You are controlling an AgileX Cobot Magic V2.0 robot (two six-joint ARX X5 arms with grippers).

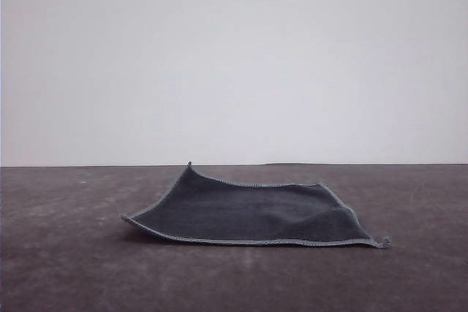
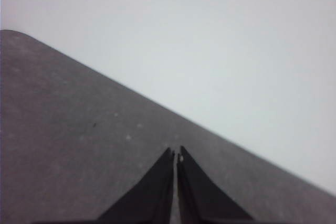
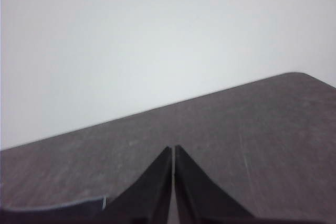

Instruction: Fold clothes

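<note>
We see a dark brown-grey counter (image 1: 66, 268) with a dull, faintly mottled and scuffed top, running back to a straight far edge. Behind it stands a plain pale grey wall (image 1: 234, 56), bare and evenly lit.

The cloth (image 1: 248, 213) lies spread on the counter a little nearer than that far edge, dark grey side up, its light grey stitched edging showing along the rim. It does not lie flat: the back left corner peaks upward, a soft bulge rises toward its right side, and a small thread tail sticks out at the near right corner.

Well apart from the cloth, we see the left claw (image 2: 175, 155) over bare counter near a rounded counter corner, its black fingers pressed together with nothing between them. The right claw (image 3: 172, 149) is likewise closed and empty above bare counter.
</note>
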